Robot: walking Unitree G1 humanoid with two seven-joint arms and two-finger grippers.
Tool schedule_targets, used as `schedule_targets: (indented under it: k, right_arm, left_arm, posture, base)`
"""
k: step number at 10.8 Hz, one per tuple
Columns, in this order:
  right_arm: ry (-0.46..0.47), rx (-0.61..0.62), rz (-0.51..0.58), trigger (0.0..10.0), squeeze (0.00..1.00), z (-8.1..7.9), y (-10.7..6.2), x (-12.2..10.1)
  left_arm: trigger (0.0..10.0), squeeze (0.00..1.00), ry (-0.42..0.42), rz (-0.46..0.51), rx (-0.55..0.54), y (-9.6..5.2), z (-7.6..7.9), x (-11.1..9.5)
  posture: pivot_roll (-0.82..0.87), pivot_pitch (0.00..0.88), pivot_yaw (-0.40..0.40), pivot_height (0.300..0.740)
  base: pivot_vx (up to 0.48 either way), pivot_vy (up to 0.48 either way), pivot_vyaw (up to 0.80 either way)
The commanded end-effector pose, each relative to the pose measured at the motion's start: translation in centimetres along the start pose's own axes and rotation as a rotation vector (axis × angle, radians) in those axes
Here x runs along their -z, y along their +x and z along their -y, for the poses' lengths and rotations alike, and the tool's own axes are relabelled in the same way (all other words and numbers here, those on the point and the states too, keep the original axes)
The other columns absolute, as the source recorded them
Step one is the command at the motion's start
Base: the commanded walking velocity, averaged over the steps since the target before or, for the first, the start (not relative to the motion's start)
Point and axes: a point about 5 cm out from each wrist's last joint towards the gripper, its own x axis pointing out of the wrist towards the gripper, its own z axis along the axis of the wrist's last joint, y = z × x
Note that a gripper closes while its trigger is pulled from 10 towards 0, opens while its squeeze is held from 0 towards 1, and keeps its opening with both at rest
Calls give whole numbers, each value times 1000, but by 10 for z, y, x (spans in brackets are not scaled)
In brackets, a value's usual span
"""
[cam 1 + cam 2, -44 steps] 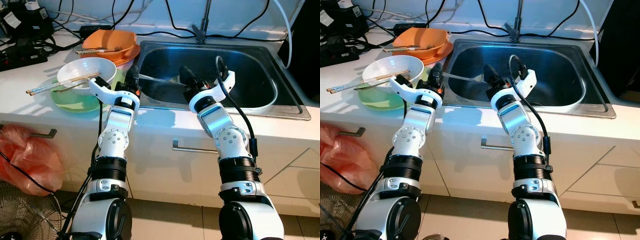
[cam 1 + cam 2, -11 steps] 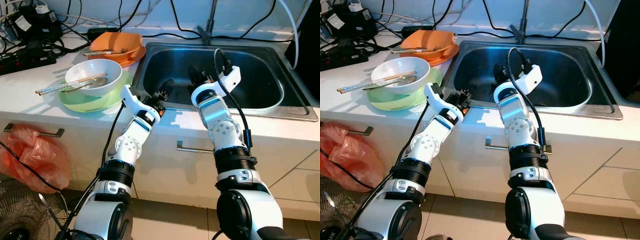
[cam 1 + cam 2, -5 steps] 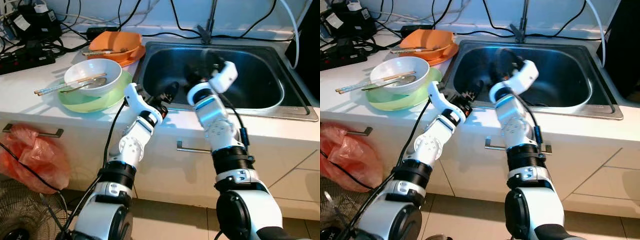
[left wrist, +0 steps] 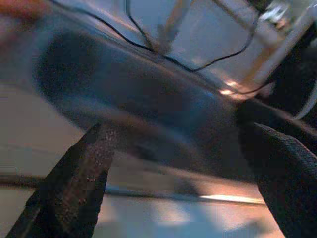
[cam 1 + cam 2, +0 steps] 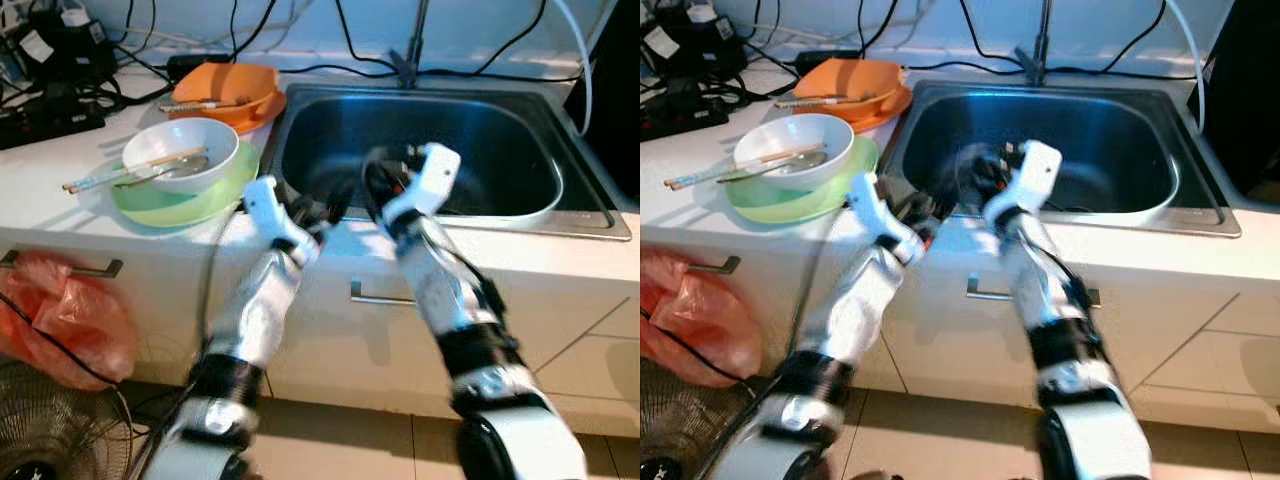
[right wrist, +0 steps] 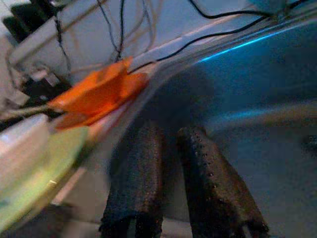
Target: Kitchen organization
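Dishes sit stacked by colour on the white desk [image 5: 60,215], so the organizing looks nearly done. Off to the outer side of the left hand [image 5: 330,205], well apart from it, a white ceramic bowl [image 5: 180,153] stands on a pale green plate [image 5: 185,200], with a pair of wooden chopsticks [image 5: 105,173] and what looks like a spoon laid across the bowl. Farther beyond it, an orange plastic bowl [image 5: 225,82] rests on an orange plate and carries another utensil.

Both arms are blurred with motion. The left hand hovers over the near rim of the stainless steel sink [image 5: 590,205]; its wrist view shows the two black fingers [image 4: 74,183] spread wide with nothing between them. The right hand [image 5: 375,180] hangs just beside it over the basin; its fingers [image 6: 213,183] lie almost together, only a thin gap between, holding nothing.

The basin itself appears bare. By my judgement little or nothing is left to do: bowls, plates and utensils are all stacked, and neither hand is near them.
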Motion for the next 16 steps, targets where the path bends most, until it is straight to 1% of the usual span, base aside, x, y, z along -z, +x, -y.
schedule_targets:
  k: [1,2,4,6,7,8,9,10,11,12,13,14,15,16]
  right_arm:
    - [-54,-32,38,10000,0,-3,-1,-8]
    - [-135,-34,52,10000,0,9,-7,-12]
    - [-232,-36,58,10000,0,27,-16,-20]
    - [-340,-48,40,10000,0,45,-25,-29]
    - [-379,-42,21,10000,0,51,-30,-30]
    - [-400,-44,12,10000,0,52,-32,-29]
    - [-427,-34,12,10000,0,55,-35,-28]
    - [-397,1,32,10000,0,57,-38,-30]
    - [-371,31,47,10000,0,58,-42,-29]
    - [-366,46,49,10000,0,57,-47,-25]
    - [-364,58,55,10000,0,55,-51,-20]
    - [-369,65,63,10000,0,54,-54,-18]
    - [-358,85,76,10000,1000,53,-56,-19]
    - [-356,85,79,10000,1000,52,-57,-19]
  left_arm:
    - [10000,0,77,34,-17,-3,-4,-8]
    - [10000,0,174,62,-44,-12,-14,-17]
    - [10000,0,261,79,-75,-26,-26,-28]
    - [10000,0,360,62,-155,-46,-42,-37]
    - [10000,0,429,40,-169,-58,-46,-38]
    - [10000,0,458,29,-166,-63,-48,-38]
    - [10000,0,511,30,-179,-70,-50,-40]
    - [10000,0,521,49,-198,-72,-49,-41]
    - [10000,0,504,69,-202,-75,-43,-38]
    - [10000,0,495,79,-190,-77,-38,-36]
    - [10000,0,507,93,-183,-80,-33,-34]
    - [10000,0,505,96,-183,-82,-30,-32]
    - [10000,0,479,101,-209,-83,-33,-33]
    - [10000,0,471,100,-216,-82,-34,-34]
  posture:
    - [68,0,30,740]
    - [72,0,31,740]
    - [73,0,35,740]
    - [73,0,32,740]
    - [74,0,31,740]
    - [77,0,31,740]
    - [78,0,28,740]
    - [72,0,32,740]
    - [69,0,31,740]
    - [68,0,30,740]
    - [68,0,28,740]
    - [67,0,23,740]
    - [67,0,20,740]
    - [66,0,20,740]
  base:
    - [0,0,0]
    - [0,0,0]
    - [0,0,0]
    - [0,0,0]
    - [0,0,0]
    - [0,0,0]
    - [0,0,0]
    - [0,0,0]
    - [0,0,0]
    - [0,0,0]
    - [0,0,0]
    - [0,0,0]
    - [0,0,0]
    - [0,0,0]
